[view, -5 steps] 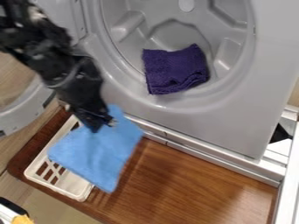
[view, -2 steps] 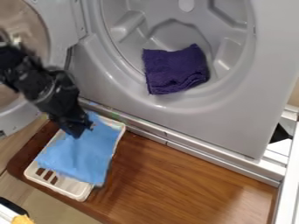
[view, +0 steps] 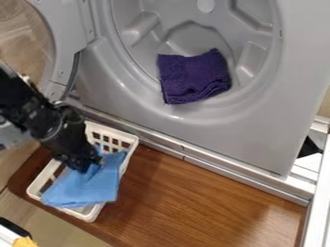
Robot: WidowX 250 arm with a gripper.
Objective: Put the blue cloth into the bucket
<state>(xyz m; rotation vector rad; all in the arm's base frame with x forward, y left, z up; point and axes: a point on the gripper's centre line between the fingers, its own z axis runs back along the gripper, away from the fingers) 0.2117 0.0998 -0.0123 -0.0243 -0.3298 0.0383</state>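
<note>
The black gripper (view: 87, 166) hangs at the lower left, over the white slotted basket that serves as the bucket (view: 130, 143). Its tip is pressed against the upper part of the blue cloth (view: 84, 188), which bunches around it and hides the fingertips. The cloth lies within and over the lower part of the basket, with its right corner reaching the basket's right rim and its bottom edge near the front end.
A grey washer or dryer front (view: 258, 130) stands behind the brown wooden board (view: 193, 193). Inside its drum lies a folded purple cloth (view: 193, 77). The round door hangs open at the upper left. A metal rail runs along the right edge.
The gripper has moved down and to the left with the blue cloth. The cloth, earlier spread and hanging over the basket, is now lower and more crumpled, and the basket's far end is uncovered.
</note>
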